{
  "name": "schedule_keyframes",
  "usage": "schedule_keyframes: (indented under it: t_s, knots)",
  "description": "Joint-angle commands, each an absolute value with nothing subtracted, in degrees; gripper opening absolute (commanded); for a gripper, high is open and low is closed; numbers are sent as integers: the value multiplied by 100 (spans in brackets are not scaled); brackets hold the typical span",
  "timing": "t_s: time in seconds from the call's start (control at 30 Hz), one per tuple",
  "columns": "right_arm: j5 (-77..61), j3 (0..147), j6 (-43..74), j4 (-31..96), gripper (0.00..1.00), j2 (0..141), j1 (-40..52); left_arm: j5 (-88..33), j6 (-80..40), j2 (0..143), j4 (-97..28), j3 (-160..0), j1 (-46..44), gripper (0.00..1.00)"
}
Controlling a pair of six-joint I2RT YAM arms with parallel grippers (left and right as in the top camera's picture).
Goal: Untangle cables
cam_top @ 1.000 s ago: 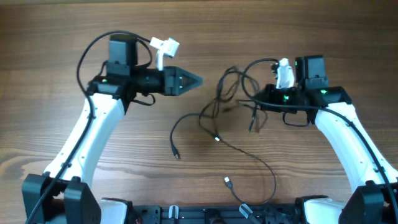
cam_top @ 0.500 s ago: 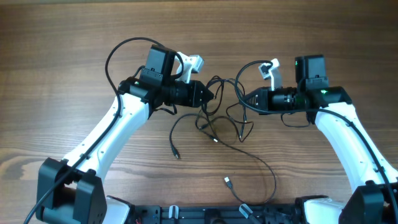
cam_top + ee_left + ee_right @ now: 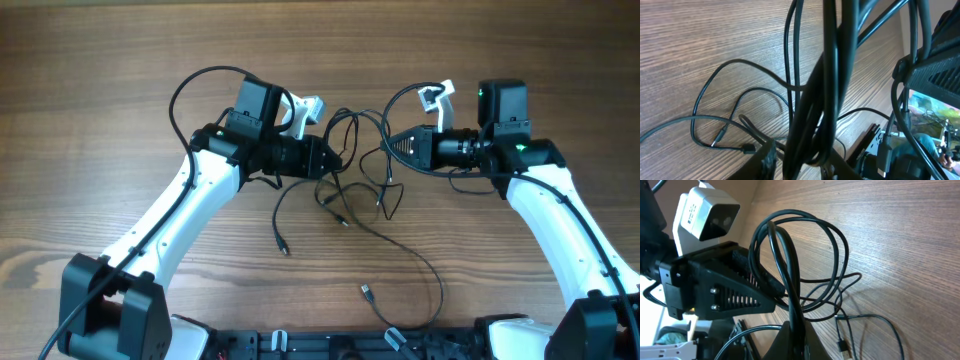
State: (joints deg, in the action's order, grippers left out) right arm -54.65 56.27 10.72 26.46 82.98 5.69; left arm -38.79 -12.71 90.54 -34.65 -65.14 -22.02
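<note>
The thin black flexible cables sit bunched between the two arms over the middle of the brown wood-grain counter. Loose strands trail toward the near edge, where one small dark plug end lies on the wood and a second plug end lies nearer the edge. The right gripper has its fingers pressed together on a looped strand rising from them. The left gripper is pushed into the bunch, with several strands running between its fingers — whether they pinch or merely flank the cords, I cannot tell.
</note>
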Motion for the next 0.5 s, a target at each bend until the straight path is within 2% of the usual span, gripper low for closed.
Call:
schedule_keyframes:
  t_s: [0.0, 0.37, 0.47]
  knots:
    - [-5660, 5651, 1216, 2589, 4, 8313, 580, -3824, -1214, 9089, -3505, -6567, -2202, 25]
    - [-5422, 5651, 1413, 2528, 4, 8313, 580, -3588, -1212, 9089, -3667, -6567, -2198, 25]
    - [-5430, 5651, 1413, 2526, 4, 8313, 580, -3586, -1212, 9089, -3667, -6567, -2198, 19]
